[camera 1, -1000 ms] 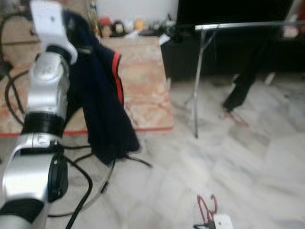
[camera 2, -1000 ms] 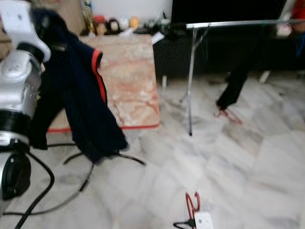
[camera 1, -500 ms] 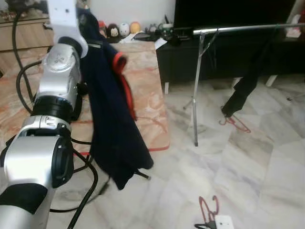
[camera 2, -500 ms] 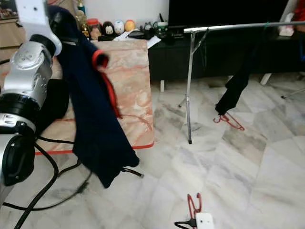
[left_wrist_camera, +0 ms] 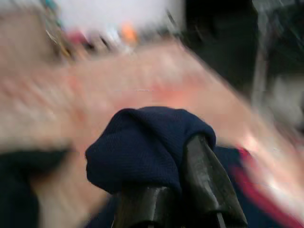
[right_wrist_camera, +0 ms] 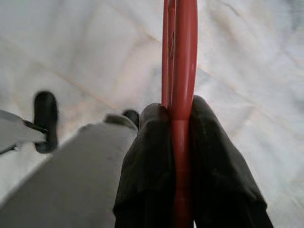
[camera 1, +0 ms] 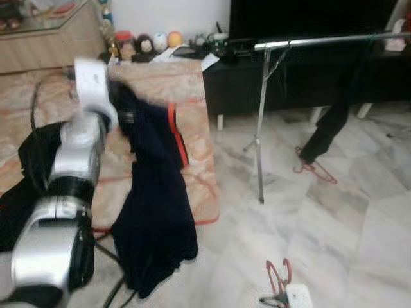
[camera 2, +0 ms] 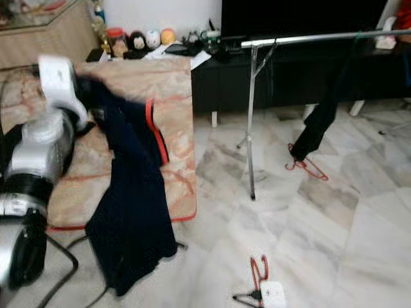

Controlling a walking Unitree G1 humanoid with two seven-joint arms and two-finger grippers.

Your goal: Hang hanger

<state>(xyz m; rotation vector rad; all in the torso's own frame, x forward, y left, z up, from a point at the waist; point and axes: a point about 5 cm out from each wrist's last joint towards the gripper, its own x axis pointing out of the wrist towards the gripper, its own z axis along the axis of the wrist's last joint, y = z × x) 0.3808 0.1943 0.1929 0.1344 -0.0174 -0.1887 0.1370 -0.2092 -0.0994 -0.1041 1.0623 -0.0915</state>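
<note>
From the left eye view, the job is looking only partly done. The silver left arm is reaching up and the left gripper point(camera 1: 114, 96) is holding up a dark navy cloth top with a red stripe point(camera 1: 154, 212). The top is dangling over the pink marble-patterned table point(camera 1: 192, 96). The long silver metal clothes rail point(camera 1: 321, 41) is standing well apart from it, so nothing is hanging there from the robot yet (a dark garment point(camera 1: 337, 122) is already dangling from the rail).

In the right eye view, the right gripper point(camera 2: 257, 292) is low down, with the thin red plastic hanger point(camera 2: 258, 273) sticking up from it.

In the left wrist view, blurry black fingers point(left_wrist_camera: 204, 185) are pinching a bunch of the navy top, closed tight on it.

In the right wrist view, the two fingers point(right_wrist_camera: 152, 156) are squeezing the red hanger, which is poking straight out between them. It is looking thin, smooth and shiny. The pale marble floor point(right_wrist_camera: 71, 42) is behind it.

I think the top is needing to go on the hanger, then the hanger on the rail.
</note>
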